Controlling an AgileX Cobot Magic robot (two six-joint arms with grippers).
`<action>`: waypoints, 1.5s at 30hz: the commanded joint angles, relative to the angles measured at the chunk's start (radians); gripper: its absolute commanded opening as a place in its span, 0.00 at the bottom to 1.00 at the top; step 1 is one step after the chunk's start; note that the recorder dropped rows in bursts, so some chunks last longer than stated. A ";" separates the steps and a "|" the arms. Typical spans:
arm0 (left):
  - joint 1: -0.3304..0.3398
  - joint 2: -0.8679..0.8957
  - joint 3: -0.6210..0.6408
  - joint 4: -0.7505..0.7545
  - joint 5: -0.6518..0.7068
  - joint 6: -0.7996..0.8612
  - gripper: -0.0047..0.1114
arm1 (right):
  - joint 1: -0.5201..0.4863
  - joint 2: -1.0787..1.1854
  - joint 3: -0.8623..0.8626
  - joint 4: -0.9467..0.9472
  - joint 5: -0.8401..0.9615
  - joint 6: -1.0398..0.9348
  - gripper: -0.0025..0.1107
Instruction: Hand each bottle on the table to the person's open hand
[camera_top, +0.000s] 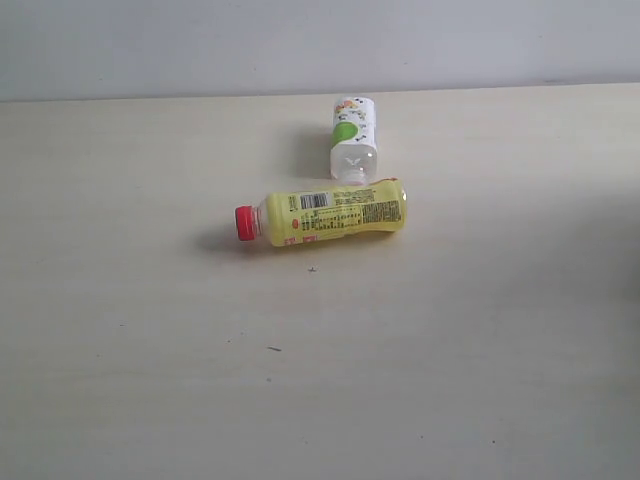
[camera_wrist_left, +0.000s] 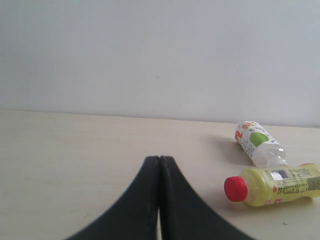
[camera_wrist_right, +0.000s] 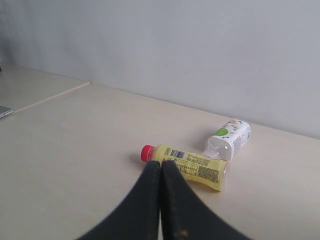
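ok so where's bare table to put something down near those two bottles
The table is bare left of the yellow bottle's red cap, across the whole near side, and right of both bottles. It is crowded only where the green-and-white bottle's end nears the yellow bottle's base.

The yellow bottle (camera_top: 335, 215) lies on its side on the pale wood-grain counter (camera_top: 150, 350), about midway along it and closer to the far edge than the near one. It runs parallel to that edge, with its red cap (camera_top: 245, 223) at one end and a barcode label facing up. The green-and-white bottle (camera_top: 353, 135) also lies flat, crosswise behind it and nearer the far edge. Its clear end (cap not discernible) is touching or almost touching the yellow bottle's base end.
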 joint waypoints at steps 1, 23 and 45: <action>0.001 -0.006 0.003 -0.008 -0.001 0.001 0.04 | -0.003 -0.005 0.005 -0.003 -0.002 0.000 0.02; 0.001 -0.006 0.003 -0.008 -0.001 0.001 0.04 | -0.003 -0.005 0.005 -0.001 0.000 0.002 0.02; 0.001 -0.006 0.003 -0.008 -0.001 0.001 0.04 | -0.003 -0.005 0.005 -0.002 0.000 0.017 0.02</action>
